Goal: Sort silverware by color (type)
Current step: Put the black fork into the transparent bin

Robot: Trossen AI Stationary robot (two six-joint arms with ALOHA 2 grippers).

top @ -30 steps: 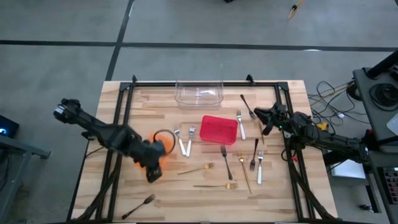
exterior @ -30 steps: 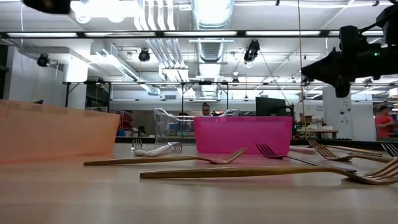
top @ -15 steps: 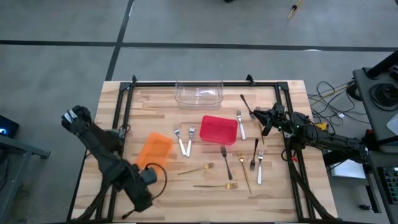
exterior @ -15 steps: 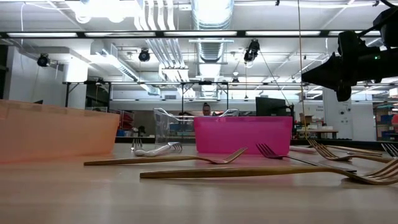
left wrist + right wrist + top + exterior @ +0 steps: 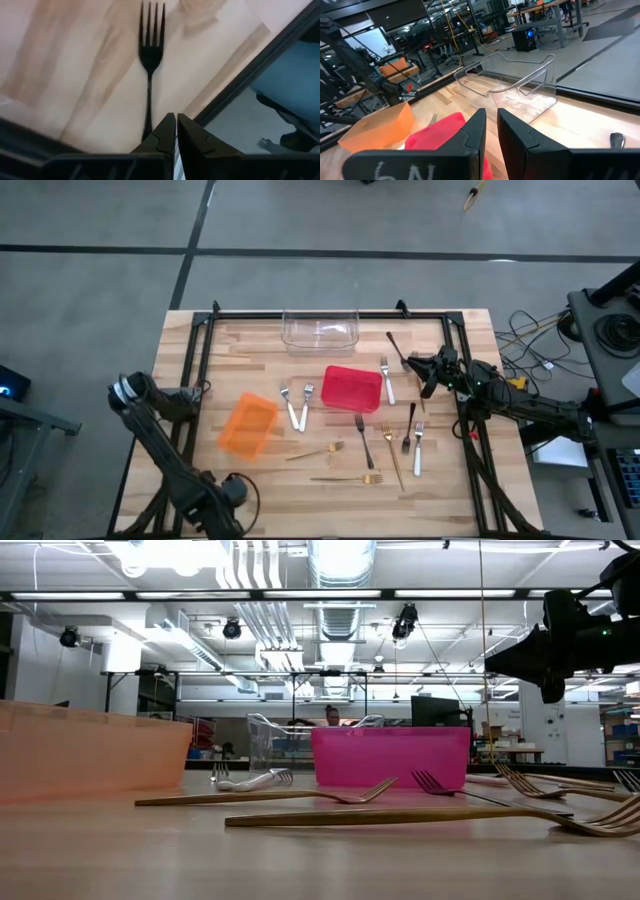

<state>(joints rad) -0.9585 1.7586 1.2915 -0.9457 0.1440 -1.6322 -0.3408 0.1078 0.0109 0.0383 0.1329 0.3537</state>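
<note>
Lying flat on pale grained wood, slim black four-tined fork [image 5: 150, 55].

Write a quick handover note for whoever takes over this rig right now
Left gripper: shut, empty, at the near left table corner over a black fork.
Right gripper: nearly shut, holding nothing visible, raised above the table's right side.
Silverware: silver forks between the orange bin and red bin; gold forks and others scattered near the front.
Done: no utensil seen in any bin. Left: all sorting.
</note>
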